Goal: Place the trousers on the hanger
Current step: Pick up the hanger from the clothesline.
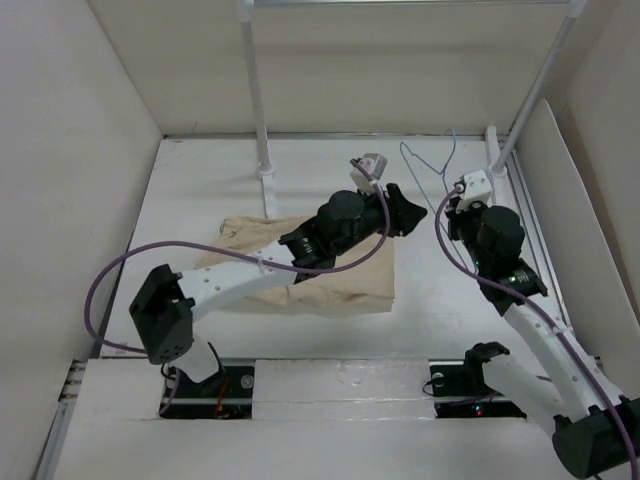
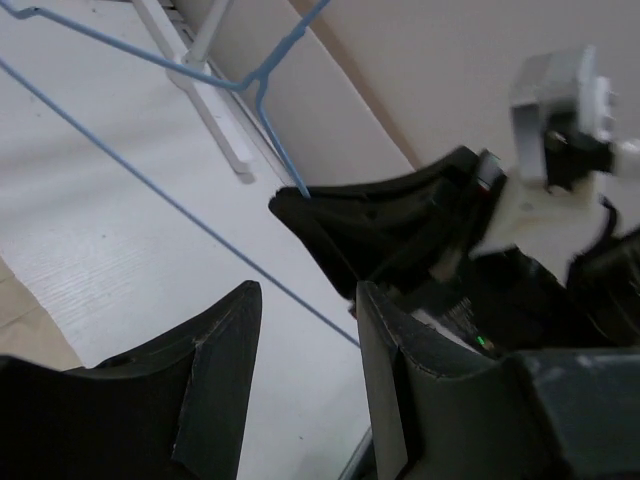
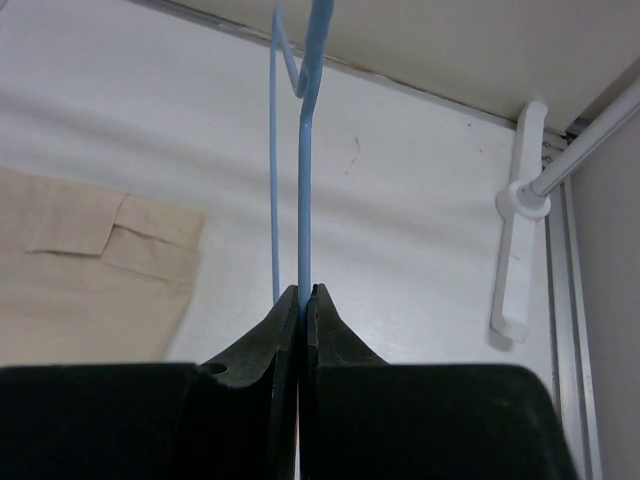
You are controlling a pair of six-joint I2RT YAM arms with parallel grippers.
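The white, faintly ribbed bench (image 1: pixel 200 190) carries everything. A rack of thick white poles (image 1: pixel 255 90) stands on it behind the trousers. The trousers (image 1: pixel 350 285) lie flat in a folded, roughly rectangular heap of soft, wrinkled beige cloth, with a stitched pocket flap (image 3: pixel 150 225) on the end toward the hanger. No part of them is lifted or threaded through anything, so the main step of the task appears to be ahead. The left arm (image 1: pixel 240 275), white-shelled with black joints, stretches across the top of the trousers. The hanger (image 1: pixel 418 163) is off the cloth, past the trousers' far right corner. It is a thin, smooth, pale blue wire bent into a triangle with a twisted neck and a hook. The right tool (image 3: pixel 302 300), to the right of the trousers, is pinched tight on that wire, its two black wedge-shaped fingers pressed together around it, so the hanger seems secured in hand. The left tool (image 2: pixel 305 370), just beyond the trousers' right edge, has its matte black fingers spread apart and grips nothing. One straight run of the hanger wire passes near the gap between them, though whether it lies inside that gap cannot be told. What is left, judging by this, is to take up the trousers, feed them through the hanger and let them drape over its bottom bar.
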